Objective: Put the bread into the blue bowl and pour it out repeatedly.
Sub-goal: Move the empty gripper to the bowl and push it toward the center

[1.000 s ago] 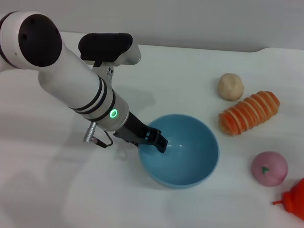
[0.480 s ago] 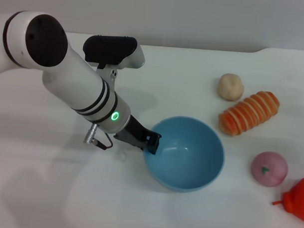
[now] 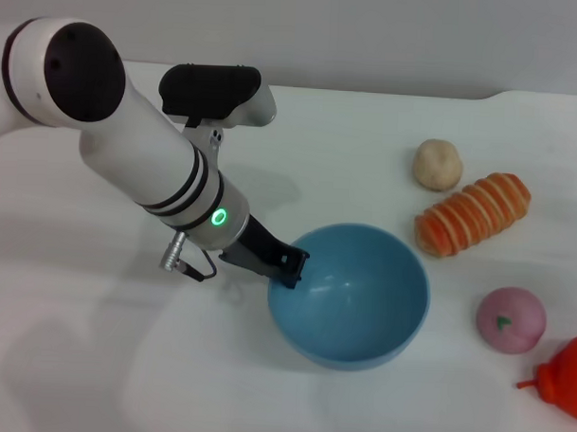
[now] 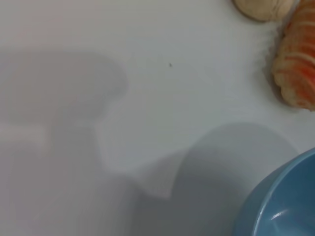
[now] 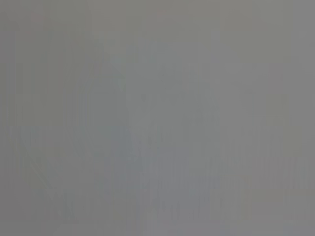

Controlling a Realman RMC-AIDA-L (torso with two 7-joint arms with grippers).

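The blue bowl (image 3: 361,299) stands empty on the white table, right of centre. My left gripper (image 3: 291,268) is at the bowl's left rim, its dark fingers closed over the edge. The bread (image 3: 473,213), a ridged loaf with orange and cream stripes, lies on the table to the right of the bowl and a little farther back, clear of it. The left wrist view shows part of the bowl's wall (image 4: 285,206) and one end of the bread (image 4: 298,64). The right gripper is out of view; the right wrist view is plain grey.
A small round beige bun (image 3: 436,164) sits just behind the bread and also shows in the left wrist view (image 4: 263,7). A pink peach-like toy (image 3: 510,319) and a red toy (image 3: 567,377) lie at the right front edge.
The bowl has shifted a little to the right and toward me. The left gripper's fingertips, which reached inside the bowl, now sit at its rim. The bread has not moved.
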